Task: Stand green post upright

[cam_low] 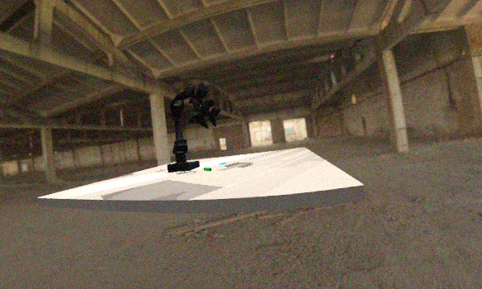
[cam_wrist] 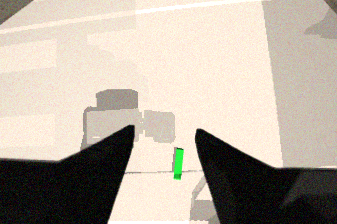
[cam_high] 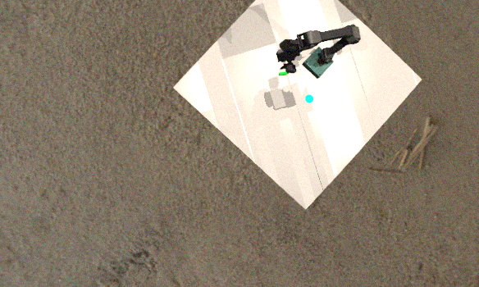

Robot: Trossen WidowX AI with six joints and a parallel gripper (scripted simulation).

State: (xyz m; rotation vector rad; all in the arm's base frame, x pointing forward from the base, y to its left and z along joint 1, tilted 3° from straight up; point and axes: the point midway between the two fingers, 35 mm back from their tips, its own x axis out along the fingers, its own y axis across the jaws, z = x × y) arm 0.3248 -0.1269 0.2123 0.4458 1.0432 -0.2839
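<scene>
One green post (cam_high: 283, 74) (cam_low: 207, 169) (cam_wrist: 178, 163) lies upper centre from above, the cyan circle (cam_high: 309, 98) (cam_low: 223, 163) to its lower right. Exterior: the gripper (cam_high: 285, 69) (cam_low: 211, 126) (cam_wrist: 165, 132) hangs high, part-open, empty. Wrist: post below, right of centre; centre first, then descend straight, fingers astride its sides.

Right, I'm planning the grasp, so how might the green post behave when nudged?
The green post looks straight and unbending, so probably stiff. It lies on its side, so might slide or roll. Being slim, it could tip once stood upright.
</scene>
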